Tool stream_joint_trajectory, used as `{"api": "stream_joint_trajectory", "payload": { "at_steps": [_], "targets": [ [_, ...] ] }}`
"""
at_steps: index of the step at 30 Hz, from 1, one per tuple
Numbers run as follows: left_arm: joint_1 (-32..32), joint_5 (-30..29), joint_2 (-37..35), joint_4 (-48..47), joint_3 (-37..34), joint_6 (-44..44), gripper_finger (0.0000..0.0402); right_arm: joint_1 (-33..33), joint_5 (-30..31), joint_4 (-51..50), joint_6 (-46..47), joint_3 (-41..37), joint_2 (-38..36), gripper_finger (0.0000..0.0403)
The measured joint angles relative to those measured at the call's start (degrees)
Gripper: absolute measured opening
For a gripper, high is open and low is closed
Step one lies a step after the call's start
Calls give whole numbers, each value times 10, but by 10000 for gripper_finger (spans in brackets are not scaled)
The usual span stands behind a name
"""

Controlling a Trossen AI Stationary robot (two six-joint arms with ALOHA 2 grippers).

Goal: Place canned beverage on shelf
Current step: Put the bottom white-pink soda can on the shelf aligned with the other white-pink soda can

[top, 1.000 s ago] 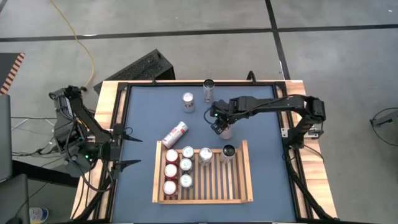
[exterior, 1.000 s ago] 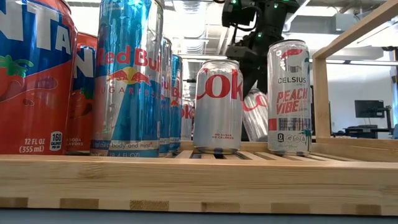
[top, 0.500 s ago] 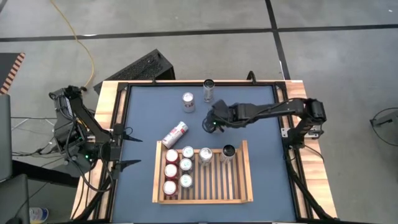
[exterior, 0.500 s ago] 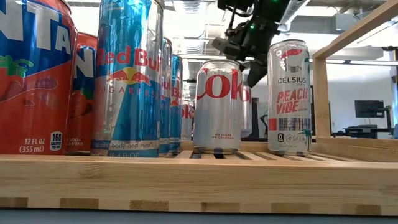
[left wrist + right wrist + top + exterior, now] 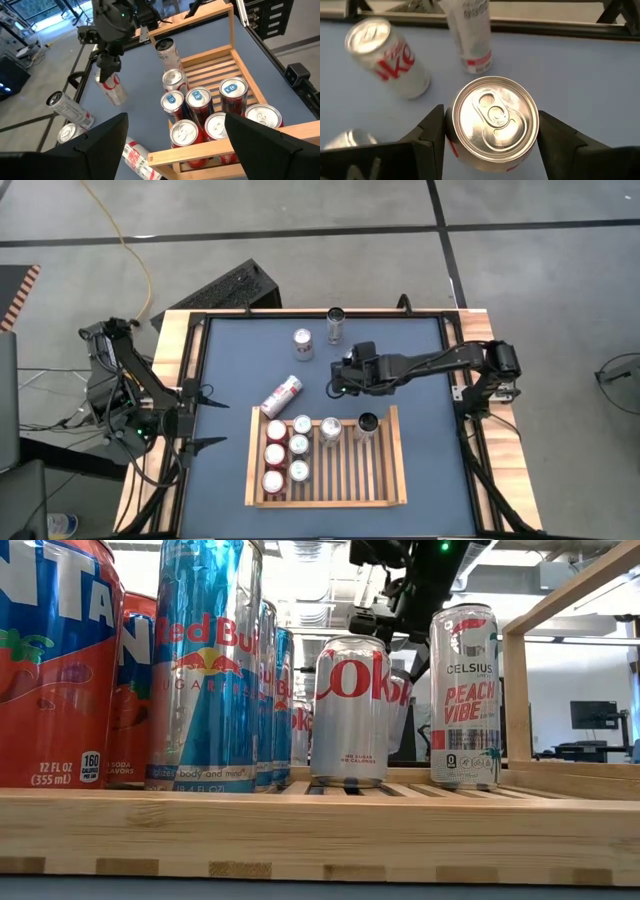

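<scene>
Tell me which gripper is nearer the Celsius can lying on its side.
Right. The right gripper, holding another can, is just beside the lying Celsius can; the left gripper waits at the table's left edge.

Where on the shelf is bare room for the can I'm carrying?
The shelf is bare across its right half below the black-topped can, and below the Coke can. The left columns of red cans and blue-topped cans are crowded.

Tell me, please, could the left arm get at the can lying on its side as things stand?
Probably yes. The lying can sits on bare tabletop, nearer the left hand than anything else, with nothing between; the right hand, gripping its own can, is clear of that path.
</scene>
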Motion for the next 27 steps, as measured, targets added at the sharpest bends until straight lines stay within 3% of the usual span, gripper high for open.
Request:
{"api": "stream_joint_trajectory", "payload": {
  "at_steps": [9, 18, 27],
  "targets": [
    [0, 0, 0, 0, 0, -11, 320, -31, 9, 8, -28, 0, 0, 221],
    [0, 0, 0, -1, 0, -5, 320, -53, -51, -23, -71, 0, 2, 227],
    [0, 11, 0, -2, -1, -4, 320, -53, -59, 29, -162, 8, 75, 229]
  ]
}}
